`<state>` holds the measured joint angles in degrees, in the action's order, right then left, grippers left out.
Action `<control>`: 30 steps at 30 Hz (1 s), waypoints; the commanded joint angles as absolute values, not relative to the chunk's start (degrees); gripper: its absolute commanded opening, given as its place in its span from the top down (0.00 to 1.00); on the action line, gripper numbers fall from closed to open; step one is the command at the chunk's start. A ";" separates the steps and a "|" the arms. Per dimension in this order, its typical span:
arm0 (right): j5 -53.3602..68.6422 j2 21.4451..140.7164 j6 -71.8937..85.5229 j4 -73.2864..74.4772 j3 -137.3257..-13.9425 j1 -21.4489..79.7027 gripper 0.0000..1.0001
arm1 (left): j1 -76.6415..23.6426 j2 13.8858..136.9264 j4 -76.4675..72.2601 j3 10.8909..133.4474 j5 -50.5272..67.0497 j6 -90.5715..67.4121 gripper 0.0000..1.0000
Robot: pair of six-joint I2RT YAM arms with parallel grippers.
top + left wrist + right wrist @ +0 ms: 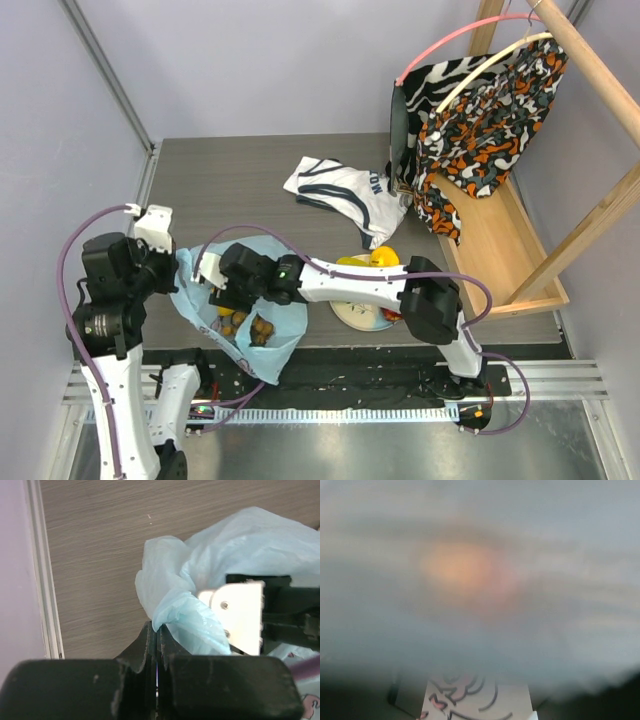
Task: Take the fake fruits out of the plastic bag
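Observation:
The light-blue plastic bag (275, 352) lies at the table's near left. My left gripper (178, 262) is shut on a bunched edge of the bag (172, 607), seen between its black fingers (137, 645). My right gripper (222, 290) reaches into the bag's mouth; its fingers are hidden. The right wrist view is blurred by bag film (560, 630), with an orange blur (460, 567) behind it. A brownish grape bunch (262, 330) and an orange-yellow piece (226, 312) show through the bag. Yellow fruits (383, 258) and a red one (392, 316) lie on a plate (352, 314).
A white shirt with dark lettering (345, 195) lies behind the plate. A wooden rack (505, 240) with patterned clothes on hangers (480, 120) stands at the right. Grey walls close in the left and back.

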<state>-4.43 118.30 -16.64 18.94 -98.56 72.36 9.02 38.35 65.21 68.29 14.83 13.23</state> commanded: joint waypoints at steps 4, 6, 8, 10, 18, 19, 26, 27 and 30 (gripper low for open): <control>-0.80 107.50 -19.86 21.62 -97.82 72.51 0.33 | 9.14 41.92 60.29 70.66 8.00 3.96 1.00; 4.56 105.74 -19.69 22.32 -98.52 71.99 0.35 | 9.14 42.36 60.56 70.93 7.56 1.77 1.00; 6.50 104.68 -18.73 22.59 -98.79 71.28 0.36 | 9.32 42.54 60.47 71.28 6.77 0.80 1.00; 12.28 103.71 -17.32 22.85 -99.84 70.49 0.38 | 9.32 42.45 60.64 72.16 6.68 0.44 1.00; 19.43 107.74 -13.63 21.09 -102.12 69.61 0.50 | 9.49 43.06 60.82 73.04 8.26 0.35 1.00; 17.34 109.41 -12.40 21.09 -102.48 69.35 0.51 | 9.58 42.98 60.91 73.56 8.17 0.35 1.00; 6.77 117.15 -0.18 20.04 -104.15 64.87 0.62 | 9.49 42.63 65.47 75.41 7.65 4.64 1.00; 6.25 117.94 -0.18 20.04 -104.76 64.78 0.62 | 9.58 41.93 67.48 75.15 7.39 5.62 1.00; 5.54 120.58 -0.09 19.43 -105.55 64.86 0.61 | 9.49 38.52 70.30 73.83 6.95 9.48 1.00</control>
